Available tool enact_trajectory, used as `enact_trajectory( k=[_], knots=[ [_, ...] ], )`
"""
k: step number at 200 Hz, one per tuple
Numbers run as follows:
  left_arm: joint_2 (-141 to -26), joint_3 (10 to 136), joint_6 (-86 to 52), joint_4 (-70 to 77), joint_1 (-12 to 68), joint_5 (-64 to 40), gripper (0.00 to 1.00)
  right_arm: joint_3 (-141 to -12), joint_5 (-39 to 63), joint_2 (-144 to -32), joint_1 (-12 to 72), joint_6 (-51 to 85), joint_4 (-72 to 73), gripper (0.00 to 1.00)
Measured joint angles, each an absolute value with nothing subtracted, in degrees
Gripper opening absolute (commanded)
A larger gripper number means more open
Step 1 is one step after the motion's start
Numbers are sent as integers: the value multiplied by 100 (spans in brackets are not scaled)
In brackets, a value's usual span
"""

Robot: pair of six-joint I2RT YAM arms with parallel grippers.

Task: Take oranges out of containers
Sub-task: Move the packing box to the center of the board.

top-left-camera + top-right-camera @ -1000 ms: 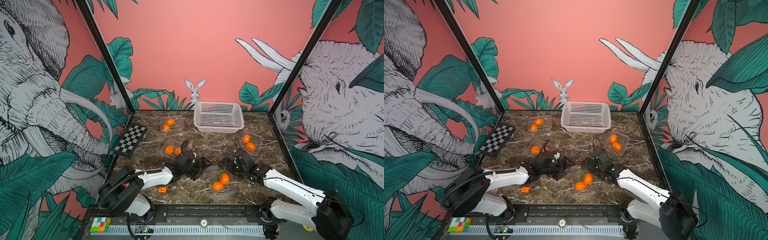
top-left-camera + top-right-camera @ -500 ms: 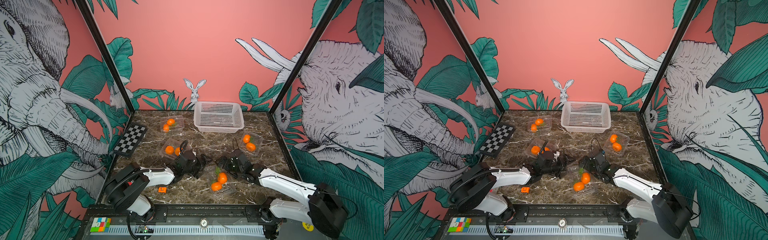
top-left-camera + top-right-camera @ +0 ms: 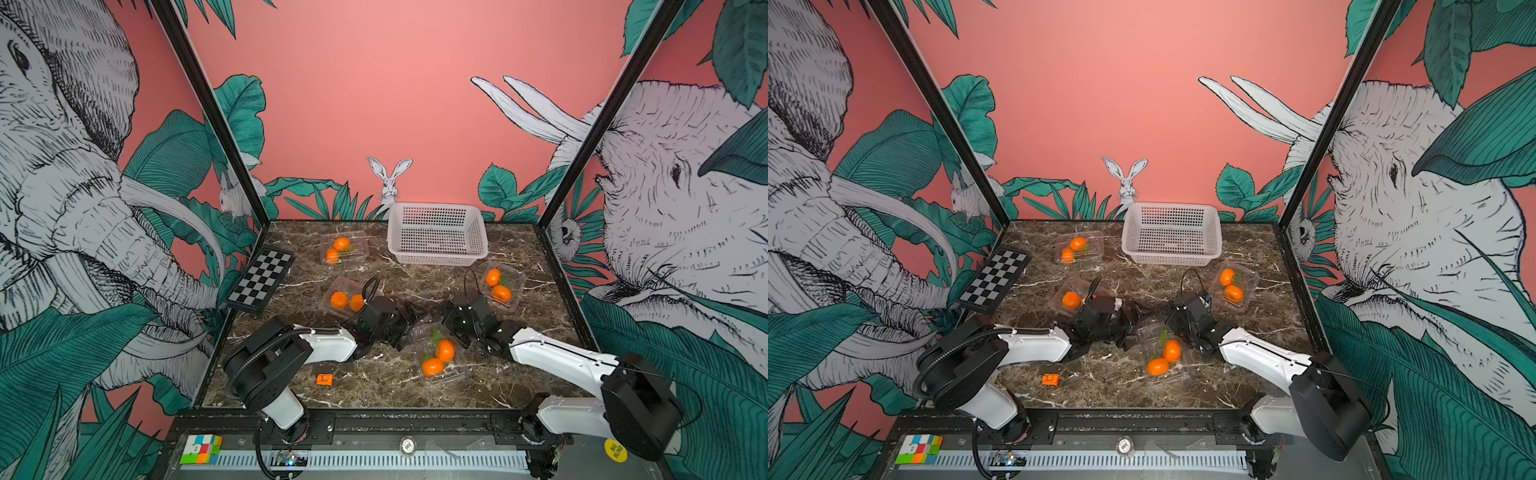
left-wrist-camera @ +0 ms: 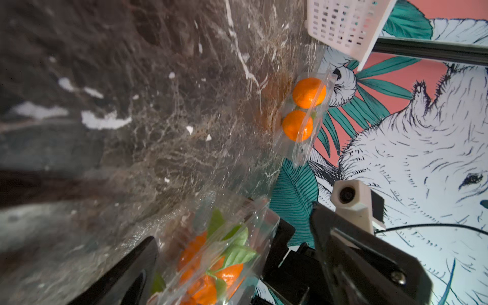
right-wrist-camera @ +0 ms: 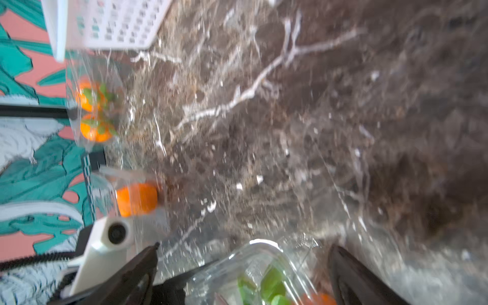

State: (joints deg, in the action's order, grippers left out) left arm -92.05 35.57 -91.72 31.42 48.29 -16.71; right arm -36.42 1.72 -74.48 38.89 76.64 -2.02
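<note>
Two oranges [image 3: 444,350] with green leaves lie in the near box [image 3: 454,375], a clear clamshell on the table [image 3: 374,395], a little right of centre and towards the near edge. The other six are boxed in pairs. The left box [image 3: 334,286] sits just beyond the left claw, the far box [image 3: 359,249] lies left of the basket, and the right box [image 3: 514,284] is close to the right wall. Both claws lie low over the marble at the far end of the near box. The left claw [image 3: 409,327] reaches in from the left and the right claw [image 3: 451,325] from the right, and their tips are close together in both top views. Each is spread wide and has hold of nothing. In the left wrist view the near box [image 4: 253,219] and its leafy fruit sit between the fingers [image 4: 126,274]. One finger is just beside the plastic and the other stands clear, but I cannot tell whether there is any contact. In the right wrist view the box's clear end [image 5: 258,253] lies between that claw's fingers [image 5: 346,272], with a gap on either side. The white basket [image 3: 436,259] stands at the far edge, right of centre. A checkerboard [image 3: 262,284] lies at the left edge of the table. A small orange block [image 3: 324,379] lies near the front, left of the near box and apart from it. A coloured cube [image 3: 200,448] rests on the rail in front of the table, at the left.
</note>
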Motion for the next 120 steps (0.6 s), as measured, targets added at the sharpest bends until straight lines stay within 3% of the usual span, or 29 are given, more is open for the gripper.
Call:
enact_trajectory(
  k=[78, 120],
  knots=[
    [-9631, 4923, -8462, 2561, 3516, -2283, 99, -5540, 794, -8908, 2672, 7288, -106, 99],
    [-9445, 5140, -7489, 1494, 3155, -2565, 99, -5476, 923, -8510, 2349, 6648, -454, 99]
  ],
)
